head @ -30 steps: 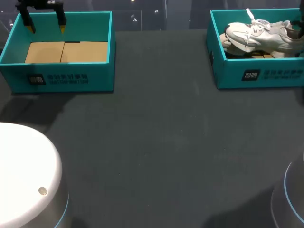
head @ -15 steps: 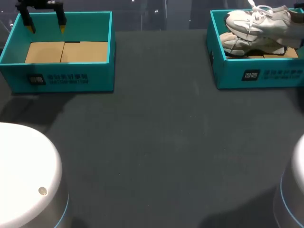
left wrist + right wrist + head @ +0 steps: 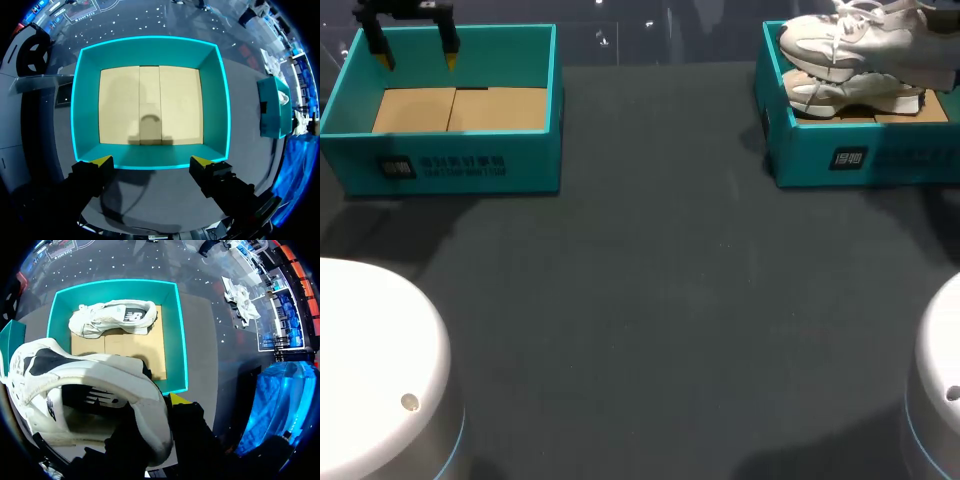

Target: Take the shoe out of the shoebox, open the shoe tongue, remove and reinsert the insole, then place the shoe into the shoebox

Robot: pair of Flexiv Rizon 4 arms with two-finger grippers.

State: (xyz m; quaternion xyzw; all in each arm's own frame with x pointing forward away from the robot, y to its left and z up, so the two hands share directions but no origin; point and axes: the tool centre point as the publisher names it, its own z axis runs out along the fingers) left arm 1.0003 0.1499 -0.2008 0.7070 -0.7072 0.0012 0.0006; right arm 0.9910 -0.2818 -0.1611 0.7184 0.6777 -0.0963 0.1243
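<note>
At two o'clock the right gripper [image 3: 152,415], clamped on a white lace-up sneaker [image 3: 840,35], holds it above the teal cardboard shoebox [image 3: 860,160]; a loose hold could drop it inside.

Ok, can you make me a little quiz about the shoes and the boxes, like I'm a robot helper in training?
1. True or false: the left shoebox has a sneaker in it.
2. The lifted sneaker hangs over: A) the middle of the table B) the right shoebox C) the left shoebox.
3. Fill in: the fingers of the left pincer are ____.
Key: 1 false; 2 B; 3 open.
</note>
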